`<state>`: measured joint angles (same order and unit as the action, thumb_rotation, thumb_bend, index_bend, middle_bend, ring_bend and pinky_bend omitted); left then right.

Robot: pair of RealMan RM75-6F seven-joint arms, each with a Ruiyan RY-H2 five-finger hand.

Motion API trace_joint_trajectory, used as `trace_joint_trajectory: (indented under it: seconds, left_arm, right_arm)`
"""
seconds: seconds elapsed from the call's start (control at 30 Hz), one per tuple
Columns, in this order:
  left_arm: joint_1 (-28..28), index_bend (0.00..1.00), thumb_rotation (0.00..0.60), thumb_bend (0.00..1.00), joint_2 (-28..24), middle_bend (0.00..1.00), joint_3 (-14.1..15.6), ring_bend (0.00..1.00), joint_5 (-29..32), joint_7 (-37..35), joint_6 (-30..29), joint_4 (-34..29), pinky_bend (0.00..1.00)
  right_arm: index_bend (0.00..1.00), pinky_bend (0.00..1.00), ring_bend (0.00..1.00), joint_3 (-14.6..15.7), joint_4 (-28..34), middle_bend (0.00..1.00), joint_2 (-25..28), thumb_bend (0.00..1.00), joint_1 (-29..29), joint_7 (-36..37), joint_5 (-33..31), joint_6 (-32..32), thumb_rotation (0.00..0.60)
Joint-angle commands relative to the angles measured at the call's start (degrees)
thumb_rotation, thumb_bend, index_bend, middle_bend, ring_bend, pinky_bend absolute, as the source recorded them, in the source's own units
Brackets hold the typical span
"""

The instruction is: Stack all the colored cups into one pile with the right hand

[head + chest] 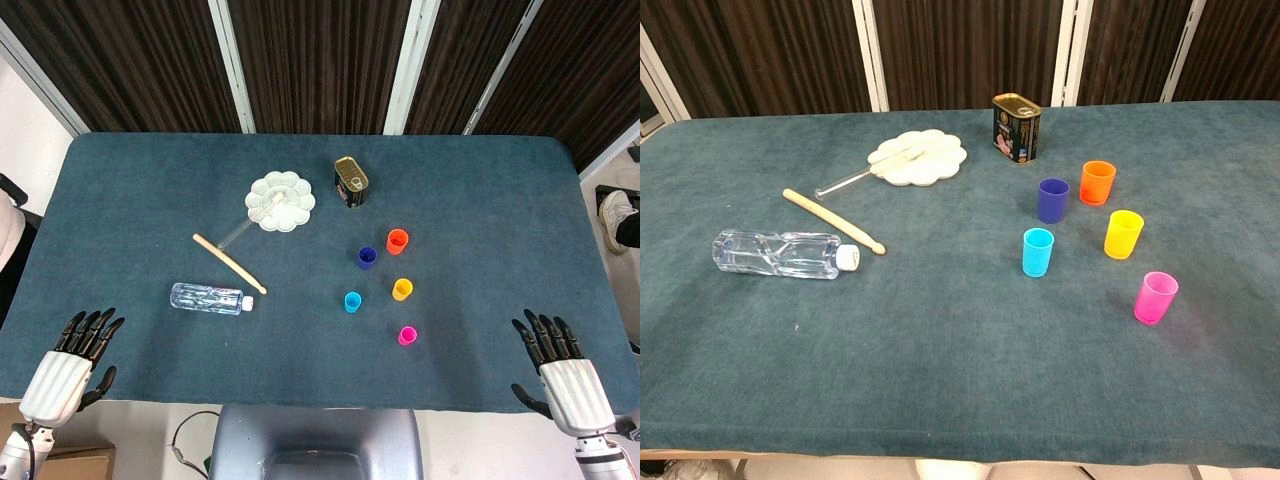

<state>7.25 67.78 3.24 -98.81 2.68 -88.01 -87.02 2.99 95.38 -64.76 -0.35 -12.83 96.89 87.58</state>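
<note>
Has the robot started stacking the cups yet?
Not yet. The pink cup, yellow cup, orange cup, dark blue cup and light blue cup all stand apart. The right hand holds nothing, resting at the table's edge. All stacking is left.

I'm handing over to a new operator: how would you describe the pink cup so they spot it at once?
Start at the upright tin can near the far edge of the table; five small cups stand loosely grouped in front of it. The pink cup is the one nearest the robot and furthest right, just in front of the yellow cup. It is the only pink thing there.
</note>
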Motion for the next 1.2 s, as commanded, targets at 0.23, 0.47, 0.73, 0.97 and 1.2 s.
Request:
trace_joint_trajectory:
  seconds: [0.23, 0.47, 0.73, 0.97, 1.2]
  left_arm:
    - [0.14, 0.0, 0.6, 0.46, 0.02, 0.0, -0.14, 0.0, 0.06, -0.37, 0.08, -0.04, 0.07]
    - [0.35, 0.0, 0.6, 0.46, -0.12, 0.0, -0.43, 0.0, 0.54, -1.09, 0.33, 0.03, 0.07]
    - [0.4, 0.0, 0.6, 0.46, -0.25, 0.0, -0.78, 0.0, 1.23, -1.28, 0.48, 0.19, 0.07]
    - [0.6, 0.0, 0.6, 0.46, -0.33, 0.0, -0.79, 0.0, 1.59, -1.26, 1.09, 0.21, 0.07]
    - [0.5, 0.0, 0.6, 0.46, -0.72, 0.0, -0.8, 0.0, 1.71, -1.92, 0.87, 0.33, 0.07]
  right_arm:
    - [0.0, 0.0, 0.0, -1.1, -0.41, 0.0, -0.28, 0.32, 0.95, 1.01, -0.99, -0.82, 0.6]
    - [0.0, 0.0, 0.0, -10.14, 4.15, 0.0, -0.97, 0.32, 11.83, -2.83, -8.04, -12.36, 0.6]
    - [0.23, 0.0, 0.0, -23.32, -2.11, 0.0, -11.6, 0.34, 31.71, -17.42, -31.47, -31.12, 0.6]
    - [0.37, 0.0, 0.0, -23.3, -10.63, 0.0, -19.03, 0.37, 39.72, -26.26, -38.26, -34.14, 0.6]
    - [0.41, 0.0, 0.0, -21.94, -22.93, 0.0, -29.51, 0.38, 46.76, -30.06, -46.32, -36.99, 0.6]
